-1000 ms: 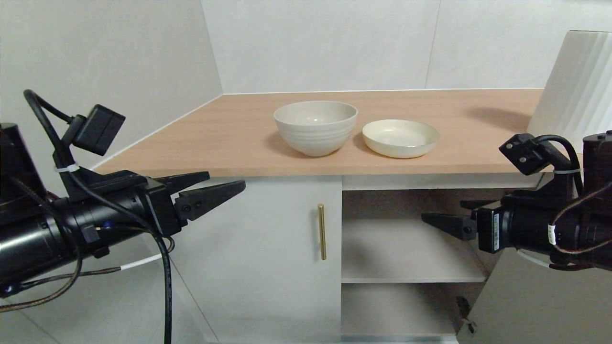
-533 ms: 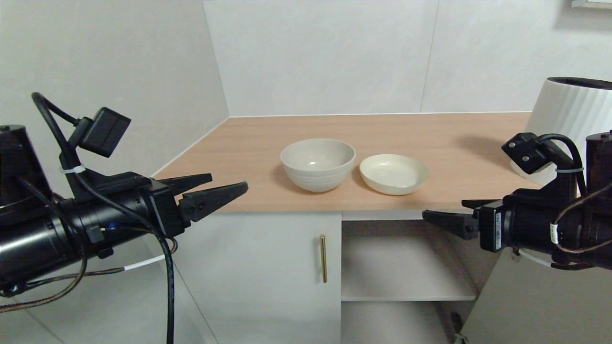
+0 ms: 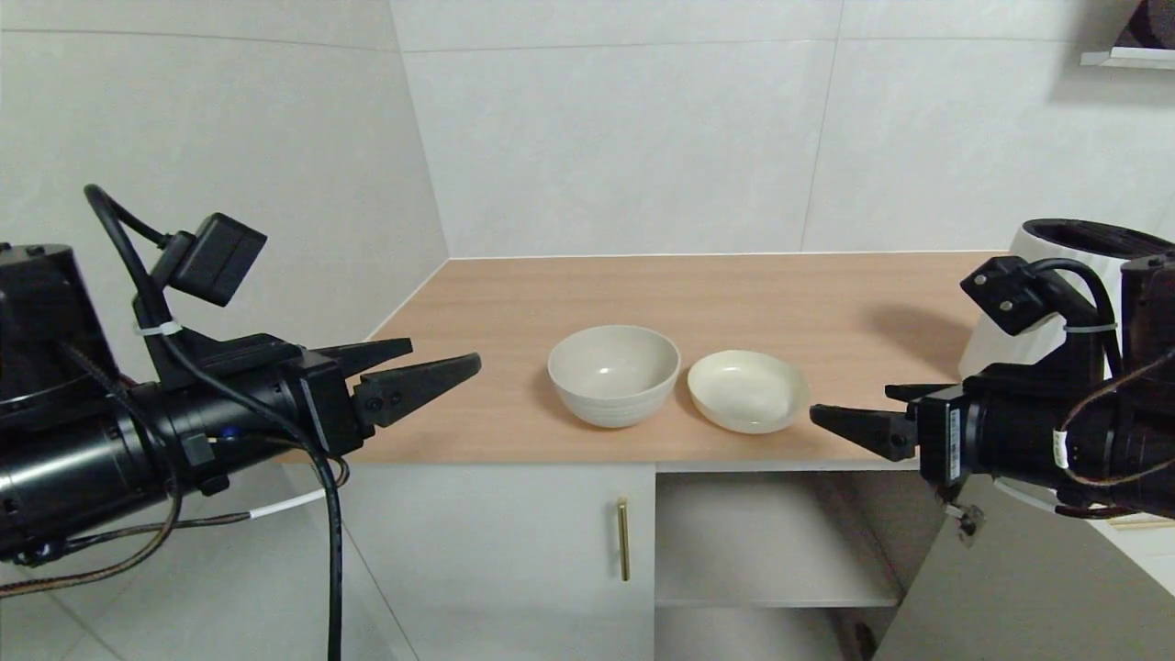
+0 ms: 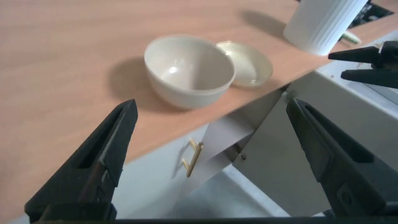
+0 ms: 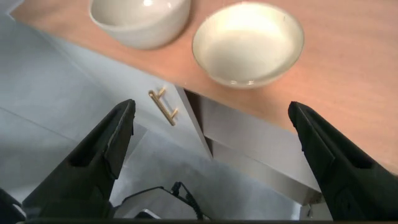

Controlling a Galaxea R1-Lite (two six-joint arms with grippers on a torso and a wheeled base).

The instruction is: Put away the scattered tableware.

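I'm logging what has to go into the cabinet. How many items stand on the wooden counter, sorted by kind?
Deep bowl: 1
Shallow dish: 1
White ribbed container: 1
Total: 3

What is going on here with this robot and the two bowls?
A two-armed robot faces a wooden counter where a deep bowl and a shallow bowl sit side by side near the front edge. Neither is handled: the left end effector and the right end effector hang open in front of the counter, one on each side, holding nothing. The cabinet compartment below the shallow bowl is open; putting away has not yet begun.
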